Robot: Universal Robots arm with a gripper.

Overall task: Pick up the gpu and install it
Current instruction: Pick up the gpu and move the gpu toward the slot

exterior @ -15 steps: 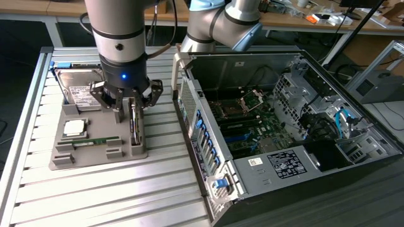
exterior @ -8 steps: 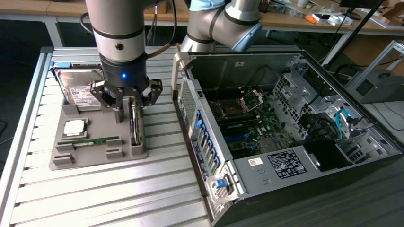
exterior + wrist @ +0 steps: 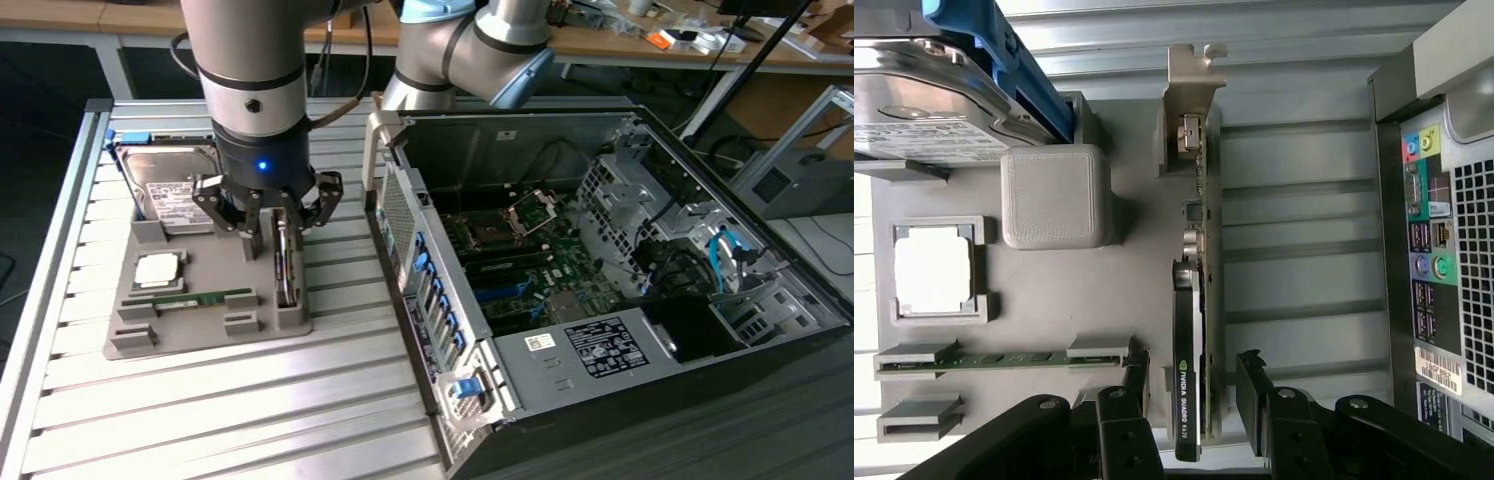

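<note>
1 gripper [image 3: 280,222] is hovering over the gray tray [image 3: 200,335], left of the exterior view | fingers [image 3: 1252,385] are standing wide open, straddling the upright gpu [image 3: 284,268], gripping nothing

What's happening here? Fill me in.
The arm's gripper hangs low over the gray tray, jaws open on either side of the gpu, which stands on edge in its slot. Nothing is gripped, and the gpu has not yet left the tray. The PC case lies open at the exterior view's right.
</note>
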